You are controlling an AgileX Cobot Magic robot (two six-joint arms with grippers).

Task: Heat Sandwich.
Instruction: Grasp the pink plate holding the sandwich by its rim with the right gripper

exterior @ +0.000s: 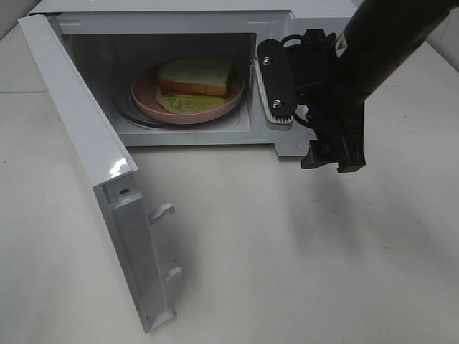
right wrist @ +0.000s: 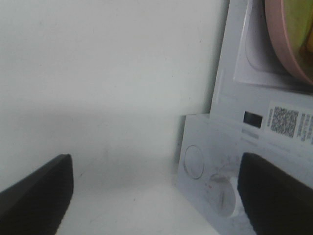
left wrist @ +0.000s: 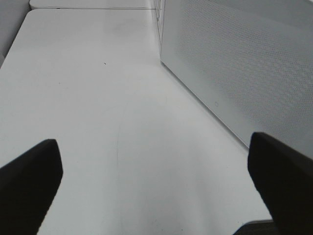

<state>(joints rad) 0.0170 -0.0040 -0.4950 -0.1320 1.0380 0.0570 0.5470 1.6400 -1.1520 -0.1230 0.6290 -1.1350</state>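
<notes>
White tabletop (exterior: 287, 244) carried a microwave (exterior: 165, 18), door (exterior: 93, 165) swung wide, with the sandwich (exterior: 195, 76) on its pink plate (exterior: 147, 97) already inside; shutting the door and starting the heat remained. Beside the microwave's wall, the left gripper (left wrist: 156, 181) stood spread and empty. Before the dial (right wrist: 222, 196), the right gripper (right wrist: 156, 196) gaped too, holding nothing.

White microwave (exterior: 287, 21) on a table (exterior: 287, 251), door (exterior: 93, 165) open; pink plate (exterior: 147, 100) inside, apparently on a turntable.
</notes>
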